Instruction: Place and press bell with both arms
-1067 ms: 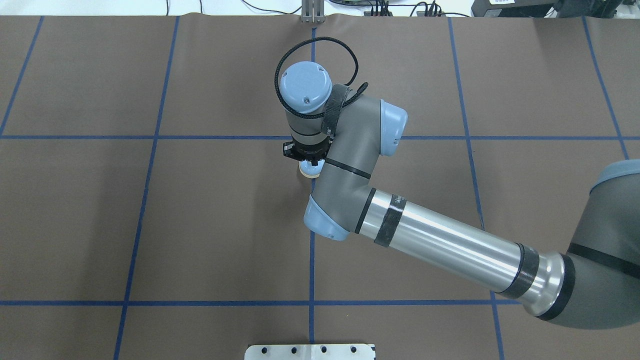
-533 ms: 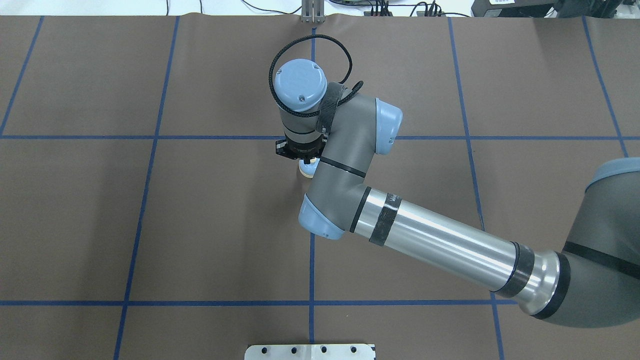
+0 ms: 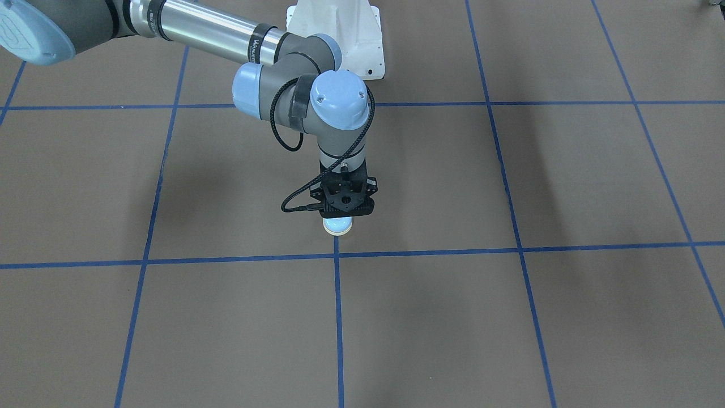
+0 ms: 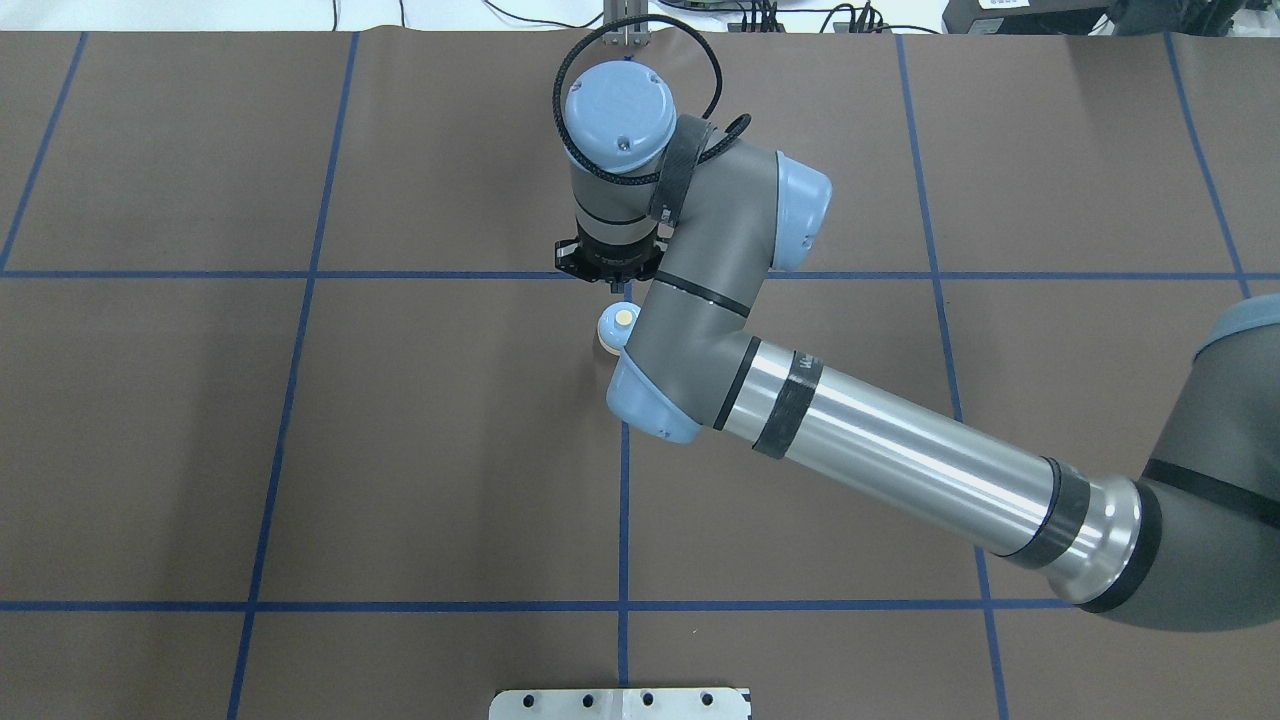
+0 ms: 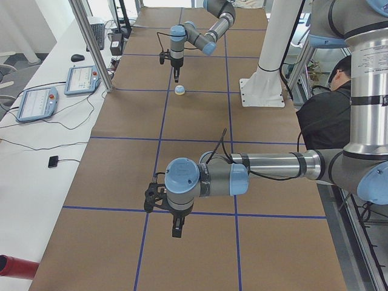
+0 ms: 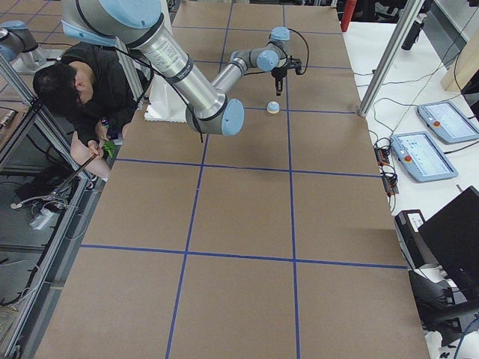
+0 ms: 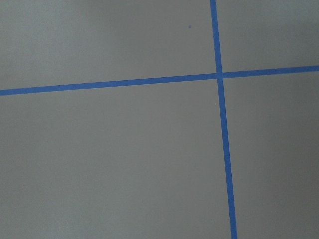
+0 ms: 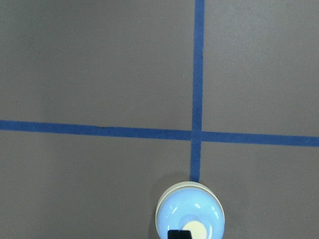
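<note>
**Left arm** (image 5: 273, 165): stretched out low over the brown mat (image 4: 300, 450), wrist pointing down.

**Left gripper** (image 5: 176, 229): hangs above the mat near a crossing of the blue tape lines (image 4: 300, 275). Nothing shows in its grasp. It appears only in the side view, so whether its jaws are parted or closed cannot be told. Its wrist camera shows bare mat and one tape crossing.

**Bell** (image 4: 618, 322): stands upright at the table's centre, well apart from the left gripper. It sits on the crosswise tape line, just on the robot's side of a crossing. The cream button faces up. In the overhead view a joint of the right arm covers part of the dome.

**Right gripper** (image 4: 614, 286): points straight down over the bell, with a clear gap in the side views, touching nothing. Its fingers are drawn together into one narrow black tip and carry nothing. In its wrist view that tip lies over the button's edge.

**Right arm** (image 4: 900, 460): reaches in from the right edge to the centre.
</note>
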Controlling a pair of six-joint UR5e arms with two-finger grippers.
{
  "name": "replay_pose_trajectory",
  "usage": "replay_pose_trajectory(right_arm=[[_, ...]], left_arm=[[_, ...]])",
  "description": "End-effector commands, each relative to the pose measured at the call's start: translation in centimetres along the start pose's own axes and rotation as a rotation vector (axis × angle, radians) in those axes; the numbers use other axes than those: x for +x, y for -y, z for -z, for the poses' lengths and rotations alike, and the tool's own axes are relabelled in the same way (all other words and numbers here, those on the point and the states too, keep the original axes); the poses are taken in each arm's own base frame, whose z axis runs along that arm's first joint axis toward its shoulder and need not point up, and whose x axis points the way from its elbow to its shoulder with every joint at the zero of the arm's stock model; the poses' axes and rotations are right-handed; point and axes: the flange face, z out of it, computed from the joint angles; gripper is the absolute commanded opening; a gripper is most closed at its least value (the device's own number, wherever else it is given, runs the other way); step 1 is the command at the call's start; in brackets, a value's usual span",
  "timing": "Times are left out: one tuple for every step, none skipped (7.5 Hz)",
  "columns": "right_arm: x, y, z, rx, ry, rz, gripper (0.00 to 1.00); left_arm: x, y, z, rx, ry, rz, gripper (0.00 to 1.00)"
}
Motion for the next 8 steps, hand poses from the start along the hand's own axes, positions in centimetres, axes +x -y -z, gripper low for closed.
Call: replay_pose_trajectory(right_arm=[[6.3, 5.3, 3.6, -0.02, 0.038, -0.028, 0.99], [11.3, 6.1, 5.4, -0.023, 0.046, 0.006, 0.99], [16.2, 6.2, 7.3, -0.024, 0.021, 0.058, 0.99], [20.9, 6.9, 10.0, -0.014, -0.002, 0.1, 0.99], [26.7, 7.3, 12.0, -0.028, 0.018, 0.125, 0.99], [33.4, 7.2, 14.2, -0.03, 0.048, 0.15, 0.99], [39.8, 6.6, 16.1, -0.018, 0.058, 0.148, 0.99], [46.0, 4.9, 17.2, -0.002, 0.037, 0.12, 0.99]], left_arm=[[0.5, -0.2, 0.2, 0.014, 0.002, 0.073, 1.0], [1.4, 0.3, 1.0, 0.045, 0.005, 0.116, 1.0], [2.8, 1.0, 1.0, 0.046, 0.007, 0.109, 1.0], [4.8, 1.6, 0.1, 0.024, 0.011, 0.07, 1.0], [6.4, 2.2, -0.9, 0.003, 0.01, 0.035, 1.0], [8.3, 2.7, -2.1, -0.024, 0.026, -0.013, 1.0], [9.6, 2.7, -1.9, -0.023, 0.037, -0.04, 1.0], [10.2, 2.6, -1.3, -0.014, 0.031, -0.047, 1.0]])
